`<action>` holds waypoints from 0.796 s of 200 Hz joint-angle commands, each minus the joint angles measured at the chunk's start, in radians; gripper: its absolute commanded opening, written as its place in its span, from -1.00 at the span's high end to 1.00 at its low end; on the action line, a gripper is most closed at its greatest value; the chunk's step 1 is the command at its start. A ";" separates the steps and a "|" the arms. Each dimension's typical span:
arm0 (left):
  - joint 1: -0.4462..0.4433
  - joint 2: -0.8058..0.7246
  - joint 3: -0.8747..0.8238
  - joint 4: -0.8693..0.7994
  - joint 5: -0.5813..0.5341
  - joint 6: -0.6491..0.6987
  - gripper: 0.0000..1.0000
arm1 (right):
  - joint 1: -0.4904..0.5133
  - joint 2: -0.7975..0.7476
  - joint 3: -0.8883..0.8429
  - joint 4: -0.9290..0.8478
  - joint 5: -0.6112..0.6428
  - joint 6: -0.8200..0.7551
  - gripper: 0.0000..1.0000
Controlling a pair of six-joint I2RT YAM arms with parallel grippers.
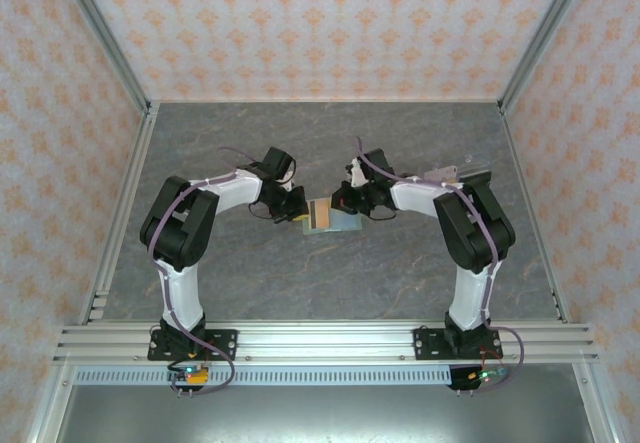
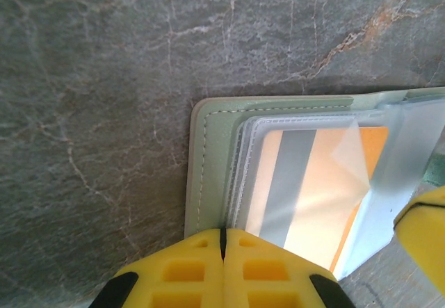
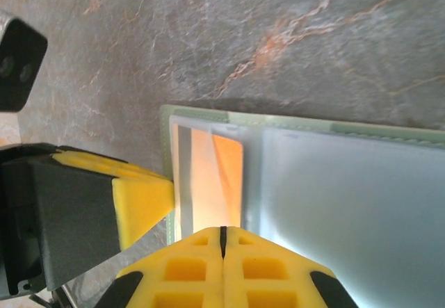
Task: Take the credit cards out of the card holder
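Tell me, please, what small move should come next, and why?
Probably the right gripper should draw back slowly while the left gripper holds. Both are shut on the open card holder, and the right one pinches just where the orange card sits inside it, so a slow pull may slide the card out.

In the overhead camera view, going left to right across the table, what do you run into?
left arm → left gripper → card holder → right gripper → right arm
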 commanded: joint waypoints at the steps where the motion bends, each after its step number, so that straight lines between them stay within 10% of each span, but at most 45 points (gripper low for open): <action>1: 0.010 0.026 -0.011 -0.028 -0.041 0.025 1.00 | -0.007 -0.014 -0.002 0.050 0.022 0.026 1.00; 59: 0.011 0.033 -0.006 -0.036 -0.041 0.035 1.00 | -0.006 0.060 0.084 0.012 0.014 0.034 0.63; 159: 0.011 0.039 -0.012 -0.034 -0.039 0.037 1.00 | -0.001 0.143 0.167 -0.023 -0.010 0.012 0.59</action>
